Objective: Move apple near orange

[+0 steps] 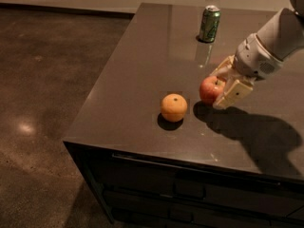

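A dark counter (142, 75) with drawers below fills most of the view. The robot's white arm (273, 42) reaches in from the right edge, and its gripper (218, 89) sits low over the counter's right half, jaws clamped on either side of the apple (207, 90). A green can (209, 23) stands upright near the far edge, well apart. The orange (174, 107) rests near the front, and the held apple is just to its right, near but not touching.
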Controlling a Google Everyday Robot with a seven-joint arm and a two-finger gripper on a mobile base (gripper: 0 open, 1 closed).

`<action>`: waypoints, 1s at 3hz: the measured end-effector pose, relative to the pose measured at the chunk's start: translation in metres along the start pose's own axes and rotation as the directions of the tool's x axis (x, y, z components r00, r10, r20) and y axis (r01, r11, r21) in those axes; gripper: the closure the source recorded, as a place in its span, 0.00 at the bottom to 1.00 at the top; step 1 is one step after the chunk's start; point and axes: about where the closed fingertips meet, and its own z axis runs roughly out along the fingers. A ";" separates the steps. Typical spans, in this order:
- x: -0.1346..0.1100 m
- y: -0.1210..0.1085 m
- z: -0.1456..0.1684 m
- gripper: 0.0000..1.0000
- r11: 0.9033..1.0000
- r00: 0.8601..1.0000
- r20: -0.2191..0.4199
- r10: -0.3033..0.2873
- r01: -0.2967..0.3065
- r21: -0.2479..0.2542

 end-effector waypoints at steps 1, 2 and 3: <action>0.001 0.019 0.007 1.00 0.998 0.998 0.024 -0.057 0.058 -0.013; -0.001 0.030 0.018 1.00 0.995 0.995 0.042 -0.094 0.095 -0.027; -0.005 0.038 0.026 0.84 0.992 0.992 0.057 -0.117 0.119 -0.036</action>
